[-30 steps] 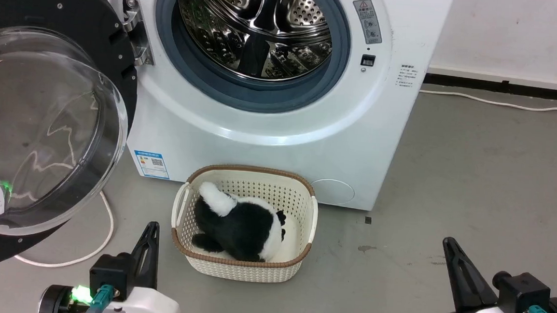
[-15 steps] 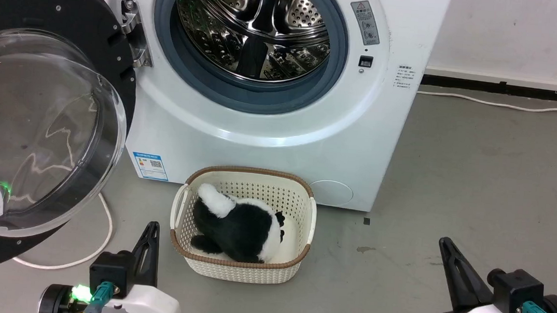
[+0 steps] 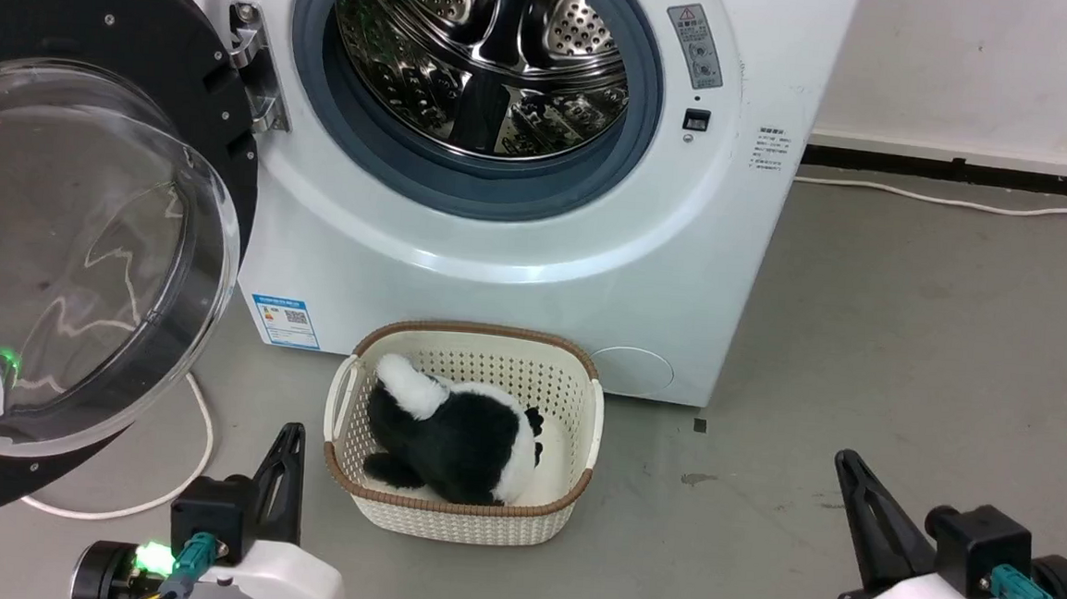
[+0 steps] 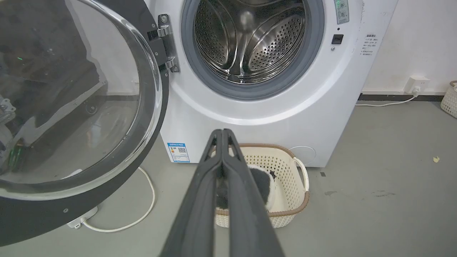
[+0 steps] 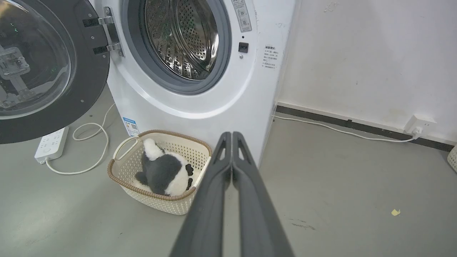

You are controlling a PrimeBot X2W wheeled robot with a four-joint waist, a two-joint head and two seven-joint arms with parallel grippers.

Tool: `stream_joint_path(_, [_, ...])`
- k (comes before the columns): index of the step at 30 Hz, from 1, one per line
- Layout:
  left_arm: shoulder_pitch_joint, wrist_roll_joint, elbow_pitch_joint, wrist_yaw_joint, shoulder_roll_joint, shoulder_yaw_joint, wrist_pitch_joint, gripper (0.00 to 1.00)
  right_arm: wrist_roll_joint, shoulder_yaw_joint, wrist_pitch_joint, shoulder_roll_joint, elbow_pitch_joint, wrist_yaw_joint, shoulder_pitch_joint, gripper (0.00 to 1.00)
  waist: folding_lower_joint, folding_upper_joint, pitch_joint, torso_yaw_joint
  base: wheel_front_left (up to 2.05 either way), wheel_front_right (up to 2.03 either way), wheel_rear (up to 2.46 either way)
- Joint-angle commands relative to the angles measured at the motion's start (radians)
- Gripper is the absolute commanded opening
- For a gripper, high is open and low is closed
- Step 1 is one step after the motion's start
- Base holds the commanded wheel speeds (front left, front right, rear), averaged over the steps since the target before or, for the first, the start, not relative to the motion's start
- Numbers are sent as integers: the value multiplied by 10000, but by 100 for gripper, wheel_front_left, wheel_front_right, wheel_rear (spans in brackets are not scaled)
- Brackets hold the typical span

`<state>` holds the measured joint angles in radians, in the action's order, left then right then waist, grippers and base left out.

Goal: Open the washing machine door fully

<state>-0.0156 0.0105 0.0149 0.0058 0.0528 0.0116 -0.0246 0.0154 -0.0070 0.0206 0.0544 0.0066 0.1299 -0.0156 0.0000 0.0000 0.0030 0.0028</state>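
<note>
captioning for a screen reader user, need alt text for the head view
The washing machine door stands swung open left of the white washing machine, baring its steel drum. A cream basket holding a black-and-white plush toy sits before it.

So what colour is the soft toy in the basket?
The soft toy is black and white; head view shows it best.

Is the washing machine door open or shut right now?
Open. The washing machine door hangs swung out to the left on its hinge, leaving the steel drum fully exposed.
</note>
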Motion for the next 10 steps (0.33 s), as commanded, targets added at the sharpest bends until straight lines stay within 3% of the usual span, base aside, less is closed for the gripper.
stream_joint_path(1, [146, -80, -74, -22, -6, -63, 88, 0, -83, 33, -48, -39, -52, 7, 123, 0, 0, 0, -6, -5, 0, 0, 0])
stream_joint_path(10, [156, -105, -149, -58, -26, -116, 246, 0, -154, 70, -206, -41, -66, 8, 156, 0, 0, 0, -30, -28, 0, 0, 0])
